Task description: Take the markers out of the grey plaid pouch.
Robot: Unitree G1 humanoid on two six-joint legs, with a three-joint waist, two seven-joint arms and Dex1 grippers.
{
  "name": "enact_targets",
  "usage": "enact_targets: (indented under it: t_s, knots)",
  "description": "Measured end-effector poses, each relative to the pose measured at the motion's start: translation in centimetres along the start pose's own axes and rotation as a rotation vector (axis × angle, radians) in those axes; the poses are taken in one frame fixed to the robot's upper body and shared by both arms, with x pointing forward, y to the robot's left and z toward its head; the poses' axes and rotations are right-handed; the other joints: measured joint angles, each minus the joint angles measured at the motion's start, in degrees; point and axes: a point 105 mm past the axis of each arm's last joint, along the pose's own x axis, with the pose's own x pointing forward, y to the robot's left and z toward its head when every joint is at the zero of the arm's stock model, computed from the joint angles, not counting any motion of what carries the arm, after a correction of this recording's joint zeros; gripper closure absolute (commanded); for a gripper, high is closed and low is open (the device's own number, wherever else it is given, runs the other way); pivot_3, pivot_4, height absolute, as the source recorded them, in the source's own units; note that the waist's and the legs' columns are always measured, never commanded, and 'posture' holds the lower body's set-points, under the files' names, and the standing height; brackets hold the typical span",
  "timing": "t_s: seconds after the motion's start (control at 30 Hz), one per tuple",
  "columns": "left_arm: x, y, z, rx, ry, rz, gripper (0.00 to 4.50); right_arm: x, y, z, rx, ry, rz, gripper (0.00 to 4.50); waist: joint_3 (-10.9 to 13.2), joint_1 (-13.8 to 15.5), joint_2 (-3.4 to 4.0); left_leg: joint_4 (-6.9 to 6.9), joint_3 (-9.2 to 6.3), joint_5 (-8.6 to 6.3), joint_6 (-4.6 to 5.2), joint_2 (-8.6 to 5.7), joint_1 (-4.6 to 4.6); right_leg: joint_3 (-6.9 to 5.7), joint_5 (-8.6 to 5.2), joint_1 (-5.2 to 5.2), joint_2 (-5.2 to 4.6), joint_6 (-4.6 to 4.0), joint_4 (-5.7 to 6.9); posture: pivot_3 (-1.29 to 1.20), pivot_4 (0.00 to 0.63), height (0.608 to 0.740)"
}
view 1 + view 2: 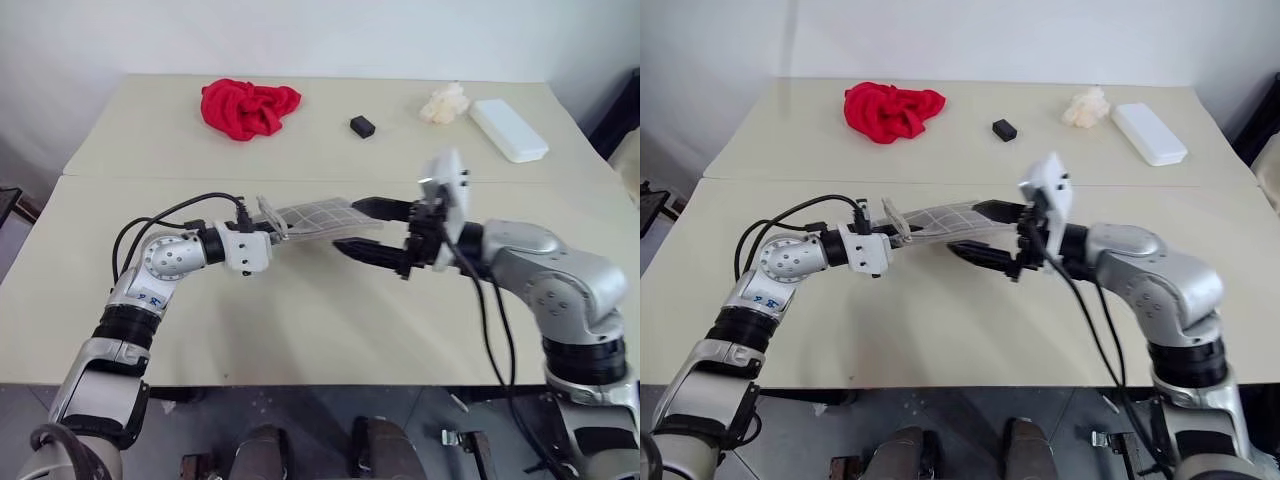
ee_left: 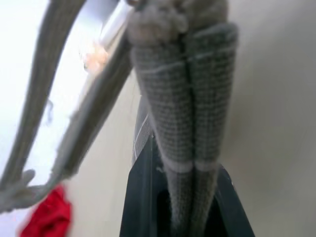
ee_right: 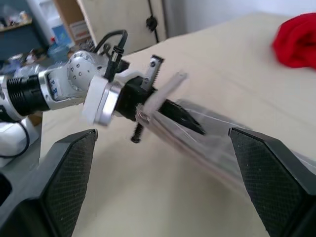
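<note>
Pouch (image 1: 318,217) held off the table (image 1: 300,320), roughly level, over the middle of the near half, between the two grippers. One end clamped in the left gripper (image 1: 902,229), jaws together on the fabric; in the left wrist view, grey woven cloth (image 2: 190,123) pinched between the two black fingers. Other end reaching toward the right gripper (image 1: 365,230), jaws wide apart, one finger (image 1: 385,209) above and one below the pouch's free end, apparently not gripping it. In the right wrist view, both fingers spread to either side with the pouch (image 3: 207,140) running between them toward the left gripper (image 3: 158,101). Markers not made out in any view; whether any remain inside, cannot tell.

Farther out, along the far edge of the table: red cloth (image 1: 249,106) crumpled toward the far left, small black block (image 1: 362,126) near the far middle, a pale crumpled lump (image 1: 444,103) to its right, and a white oblong case (image 1: 508,129) close to the far right corner, just beside the lump. All four well apart from the pouch and lying flat on the top. A seam (image 1: 200,178) crossing the table between near and far halves.
</note>
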Motion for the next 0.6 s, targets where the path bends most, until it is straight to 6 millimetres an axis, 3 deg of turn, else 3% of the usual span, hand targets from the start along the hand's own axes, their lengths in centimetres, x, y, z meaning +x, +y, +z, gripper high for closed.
enact_targets:
  t_s: [0.13,0.5,0.6]
  knots:
    - [0.2,-0.7,0.2,0.077,-0.018,-0.022,4.5,1.9,-0.2,-0.6,0.061,0.036,-0.009,0.05,0.0,0.1,0.0,0.11,-0.04,0.0,0.08,-0.01,-0.13,-0.03,0.05,0.0,0.0,0.09,-0.03,0.0,0.15,0.74]
    - [0.2,-1.9,0.5,0.151,-0.04,-0.069,4.5,4.3,-0.4,-2.5,0.228,0.133,-0.032,0.05,0.0,-0.1,0.0,0.25,-0.02,0.0,0.1,0.0,-0.55,-0.04,0.08,-0.41,0.0,0.15,0.09,0.0,0.15,0.74]
    - [0.2,-2.1,0.5,0.149,-0.041,-0.072,4.5,5.1,0.1,-2.7,0.236,0.132,-0.021,0.65,0.0,-0.2,0.0,0.24,0.0,0.0,0.1,0.0,-0.55,-0.04,0.08,-0.44,0.0,0.14,0.1,0.0,0.15,0.74]
